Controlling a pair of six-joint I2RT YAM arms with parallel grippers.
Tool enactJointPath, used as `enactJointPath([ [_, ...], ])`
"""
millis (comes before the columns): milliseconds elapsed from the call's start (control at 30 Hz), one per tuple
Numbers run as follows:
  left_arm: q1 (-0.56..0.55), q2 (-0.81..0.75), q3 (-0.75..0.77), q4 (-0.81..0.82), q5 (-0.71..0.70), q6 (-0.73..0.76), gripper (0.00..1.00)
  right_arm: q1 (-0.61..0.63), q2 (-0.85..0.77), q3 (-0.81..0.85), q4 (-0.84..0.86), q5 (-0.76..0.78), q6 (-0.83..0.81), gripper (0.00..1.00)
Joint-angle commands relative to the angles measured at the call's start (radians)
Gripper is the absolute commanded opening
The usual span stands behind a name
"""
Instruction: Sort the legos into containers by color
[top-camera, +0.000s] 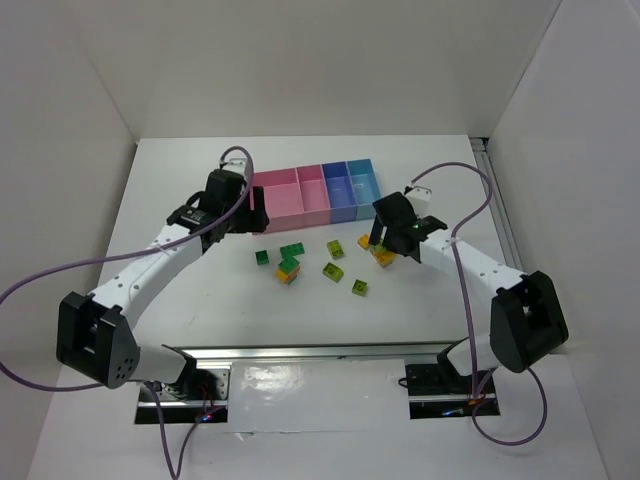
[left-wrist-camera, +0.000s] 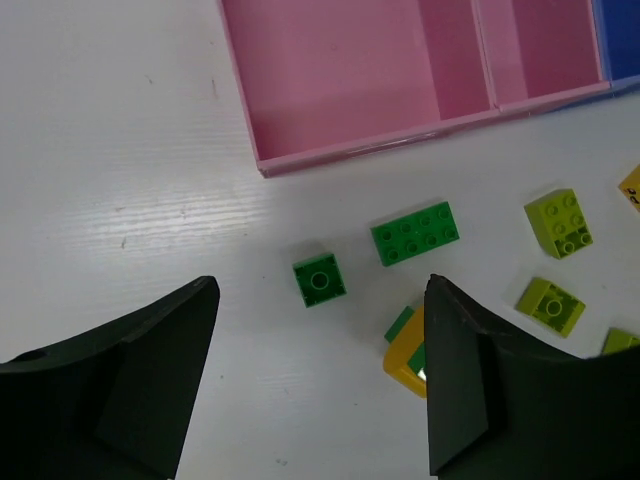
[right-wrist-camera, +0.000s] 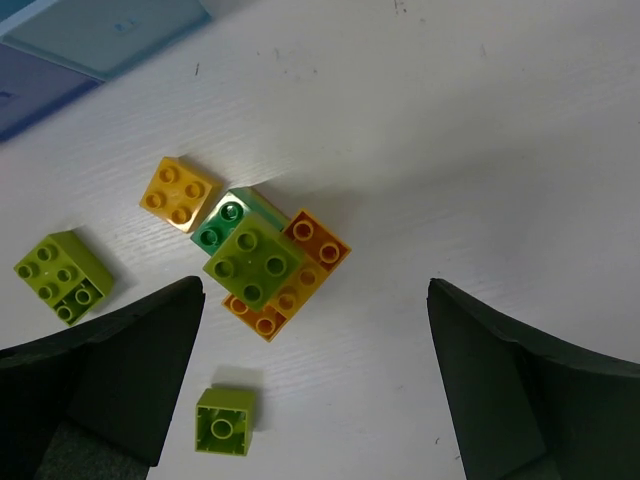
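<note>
The containers (top-camera: 318, 192) stand in a row at the back: pink bins (left-wrist-camera: 340, 80), a purple-blue one (top-camera: 338, 186) and a light blue one (right-wrist-camera: 110, 30). Legos lie loose in front of them. My left gripper (left-wrist-camera: 318, 300) hangs open above a small dark green brick (left-wrist-camera: 320, 279), with a longer dark green brick (left-wrist-camera: 415, 232) and a yellow-and-green stack (left-wrist-camera: 405, 355) to the right. My right gripper (right-wrist-camera: 315, 295) is open over a cluster: a lime brick (right-wrist-camera: 252, 260) on an orange one (right-wrist-camera: 318, 248), a dark green piece (right-wrist-camera: 222, 225) and a yellow brick (right-wrist-camera: 178, 193). Neither gripper holds anything.
Lime bricks lie between the arms (top-camera: 335, 248), (top-camera: 333, 271), (top-camera: 359, 288). An upturned lime brick (right-wrist-camera: 225, 422) sits near my right gripper's left finger. White walls enclose the table on three sides. A metal rail (top-camera: 320, 352) runs along the near edge.
</note>
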Motion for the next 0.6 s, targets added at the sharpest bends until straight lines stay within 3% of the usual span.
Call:
enactJointPath([
  [0,-0.006,0.014,0.011,-0.034,0.057,0.023,0.85,0.019,-0.03,-0.029,0.075,-0.001,0.007,1.0],
  [133,-0.006,0.014,0.023,-0.067,0.019,-0.007,0.9,0.019,-0.05,-0.038,0.076,-0.001,0.016,1.0],
  [267,-0.006,0.052,0.036,-0.084,0.08,-0.062,0.96,0.019,-0.05,-0.038,0.076,-0.01,0.016,1.0],
  [567,-0.006,0.161,-0.03,-0.043,0.1,-0.141,0.95,0.028,-0.07,-0.047,0.066,-0.006,0.026,1.0],
])
